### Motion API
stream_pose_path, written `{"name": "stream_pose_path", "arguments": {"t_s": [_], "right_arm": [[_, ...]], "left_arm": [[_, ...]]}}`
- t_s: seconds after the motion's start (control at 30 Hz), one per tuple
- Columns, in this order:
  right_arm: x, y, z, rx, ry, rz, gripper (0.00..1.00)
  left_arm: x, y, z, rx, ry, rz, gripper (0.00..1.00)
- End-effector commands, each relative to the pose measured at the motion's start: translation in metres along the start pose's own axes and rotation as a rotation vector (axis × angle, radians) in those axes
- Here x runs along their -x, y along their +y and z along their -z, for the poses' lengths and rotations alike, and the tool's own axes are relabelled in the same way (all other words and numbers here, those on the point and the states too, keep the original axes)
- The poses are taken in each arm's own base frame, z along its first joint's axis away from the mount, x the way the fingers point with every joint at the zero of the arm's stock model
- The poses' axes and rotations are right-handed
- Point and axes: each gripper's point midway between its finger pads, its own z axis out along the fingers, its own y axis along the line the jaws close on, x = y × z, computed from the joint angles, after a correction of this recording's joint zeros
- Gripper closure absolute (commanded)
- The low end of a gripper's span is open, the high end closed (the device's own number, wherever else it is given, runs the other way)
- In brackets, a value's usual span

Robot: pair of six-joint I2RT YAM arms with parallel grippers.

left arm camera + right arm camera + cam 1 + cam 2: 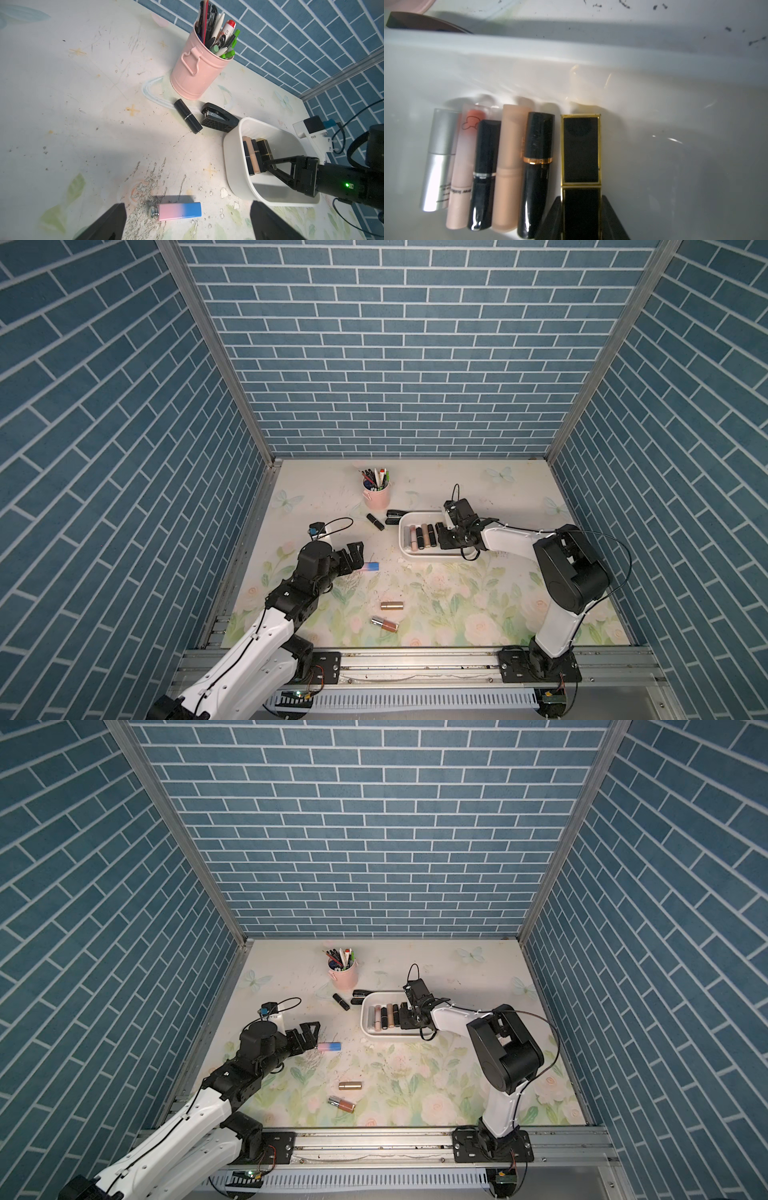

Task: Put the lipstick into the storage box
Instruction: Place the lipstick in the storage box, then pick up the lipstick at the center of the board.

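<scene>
Floral tabletop (457, 614): right gripper (580, 199) apparently pinching black-gold lipstick (581, 149) inside storage box (404, 545); left gripper (187, 204) spread wide beside pink-blue lipstick (179, 211).

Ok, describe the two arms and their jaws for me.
The left arm and right arm both have white shells with black joint housings and black angular jaws. Thin black cables loop along each. A green light glows near the right wrist.

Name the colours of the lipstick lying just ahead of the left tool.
The lipstick fades pink to blue; left wrist view shows it best.
</scene>
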Motion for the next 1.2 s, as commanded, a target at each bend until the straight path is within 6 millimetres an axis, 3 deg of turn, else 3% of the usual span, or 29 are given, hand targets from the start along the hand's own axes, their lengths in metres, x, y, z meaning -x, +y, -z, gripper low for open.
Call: {"name": "stream_pose_path", "arguments": {"t_s": [0.0,0.2,0.37,0.47,0.57,0.8,0.93,1.0,1.17], "right_arm": [[0.011,0.004,-0.001,0.024,-0.021,-0.011,0.64],[0.017,0.013,0.008,0.066,-0.042,0.001,0.57],[0.041,0.027,0.042,0.088,-0.142,0.067,0.55],[0.057,0.055,0.066,0.112,-0.206,0.181,0.53],[0.062,0.097,0.071,0.189,-0.191,0.299,0.50],[0.074,0.179,0.042,0.261,-0.133,0.470,0.47],[0.081,0.212,0.013,0.275,-0.096,0.522,0.47],[0.086,0.220,0.001,0.265,-0.094,0.535,0.47],[0.090,0.220,-0.034,0.207,-0.074,0.550,0.47]], "left_arm": [[0.010,-0.011,0.000,-0.039,-0.016,-0.013,0.00],[0.010,-0.014,-0.001,-0.047,-0.009,-0.010,0.00],[0.014,-0.016,0.001,-0.052,-0.022,-0.002,0.00],[0.020,-0.017,0.004,-0.048,-0.040,0.003,0.00],[0.027,-0.016,0.008,-0.037,-0.065,0.013,0.01],[0.049,-0.003,0.024,0.052,-0.152,0.092,0.00],[0.069,0.004,0.043,0.111,-0.223,0.153,0.01],[0.074,0.007,0.051,0.131,-0.248,0.173,0.00],[0.080,0.012,0.065,0.141,-0.295,0.201,0.00]]}}
